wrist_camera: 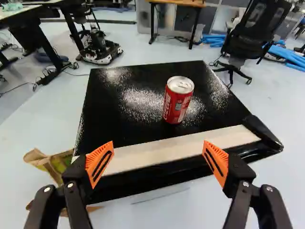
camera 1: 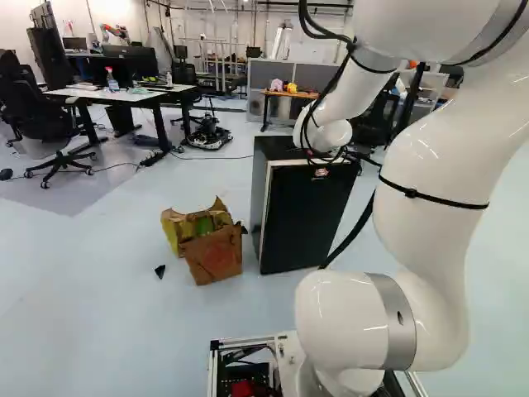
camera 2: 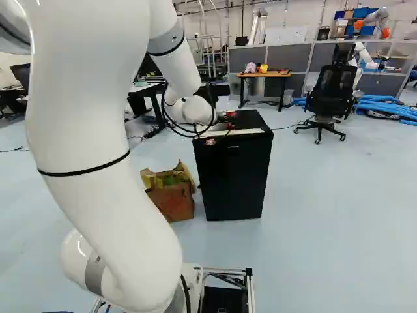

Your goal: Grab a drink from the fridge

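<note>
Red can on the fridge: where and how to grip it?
I'd take the red can at mid-body, one finger each side, coming over the fridge's pale-strip edge. It stands upright, its round wall is unobstructed, and the open hand faces it from there.

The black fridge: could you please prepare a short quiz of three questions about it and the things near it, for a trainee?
1. Choose one. The red can stands:
a) on the floor
b) on top of the fridge
c) on an office chair

2. True or false? The gripper is open, with nothing between its fingers.

3. Fill in one word. In the right base view, the brown carton is to the ____ of the fridge.

Key: 1 b; 2 true; 3 left.
</note>
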{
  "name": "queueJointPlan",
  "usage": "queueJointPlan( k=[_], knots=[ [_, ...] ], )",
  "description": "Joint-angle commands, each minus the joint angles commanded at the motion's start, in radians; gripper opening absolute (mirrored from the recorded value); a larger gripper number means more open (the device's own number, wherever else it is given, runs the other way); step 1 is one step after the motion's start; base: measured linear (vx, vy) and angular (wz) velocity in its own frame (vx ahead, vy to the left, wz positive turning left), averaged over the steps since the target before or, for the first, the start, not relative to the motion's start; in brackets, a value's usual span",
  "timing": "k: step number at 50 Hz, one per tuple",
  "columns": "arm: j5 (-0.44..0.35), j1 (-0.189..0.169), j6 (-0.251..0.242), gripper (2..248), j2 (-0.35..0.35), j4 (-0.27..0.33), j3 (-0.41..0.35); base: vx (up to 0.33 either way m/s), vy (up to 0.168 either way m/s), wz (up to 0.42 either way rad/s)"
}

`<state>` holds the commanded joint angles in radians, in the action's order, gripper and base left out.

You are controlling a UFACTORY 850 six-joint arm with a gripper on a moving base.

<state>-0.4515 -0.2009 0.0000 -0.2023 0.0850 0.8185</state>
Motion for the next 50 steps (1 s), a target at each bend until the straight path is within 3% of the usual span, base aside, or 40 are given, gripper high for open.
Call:
queueJointPlan(
  k=[13,50],
  knots=[
    [-0.119,-0.002,0.0,247,-0.026,0.0,0.002,0.0,0.0,0.0],
    [-0.337,-0.024,0.0,247,-0.124,-0.025,0.027,0.0,0.0,0.0]
  ],
)
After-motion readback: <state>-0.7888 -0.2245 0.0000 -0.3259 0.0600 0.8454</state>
